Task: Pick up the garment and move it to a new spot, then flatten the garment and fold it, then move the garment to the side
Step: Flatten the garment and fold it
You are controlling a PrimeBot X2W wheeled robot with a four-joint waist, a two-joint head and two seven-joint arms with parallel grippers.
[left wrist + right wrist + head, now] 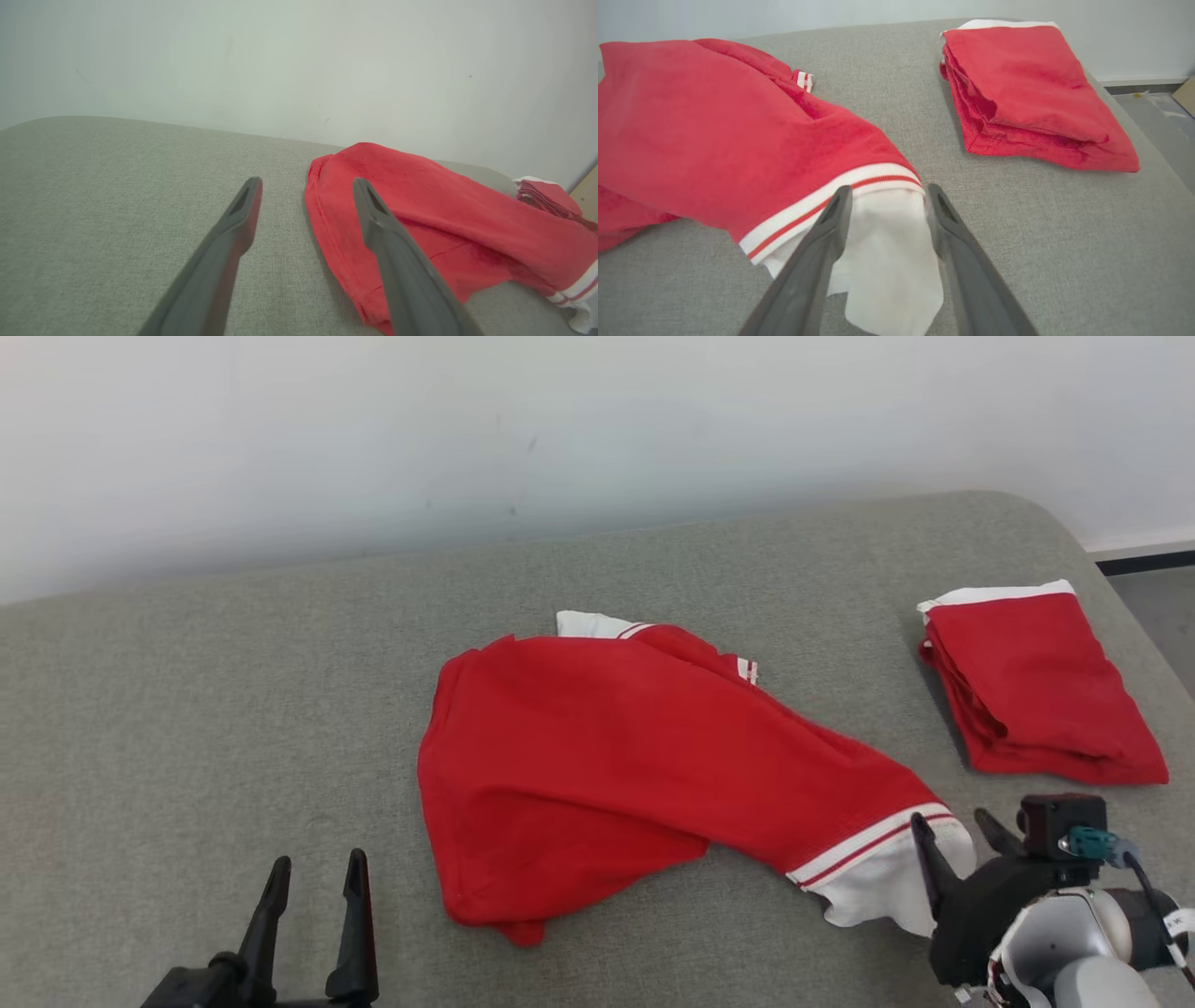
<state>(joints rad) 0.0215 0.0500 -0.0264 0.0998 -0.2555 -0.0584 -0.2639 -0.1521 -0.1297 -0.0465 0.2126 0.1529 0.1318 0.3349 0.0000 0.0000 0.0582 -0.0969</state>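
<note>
The right arm comes in from the lower right corner of the head view, its pale wrist point(1074, 933) bent so that the right tool point(952, 826) points up and slightly left at the near end of the garment point(635, 747). Its two dark fingers stand parted. In the right wrist view the right tool point(888, 191) straddles the white panel point(887, 261) at the garment's end, one finger on each side of it, the jaws not closed on the cloth. Whether the fingertips point(843, 196) actually touch the fabric is hard to tell from this angle.

The left tool point(317, 873) sits low at the lower left, fingers pointing up the view, parted and holding nothing. It is near the garment's lower left hem but apart from it. In the left wrist view the left tool point(307, 186) looks along the grey surface with the red hem just to its right.

The garment lies crumpled in the middle of the grey fabric-covered surface point(187, 709), red, with a white band and a thin red stripe above the white panel point(887, 887), and a second bit of white trim at its far edge. A folded red garment point(1036, 691) lies well apart at the right.
</note>
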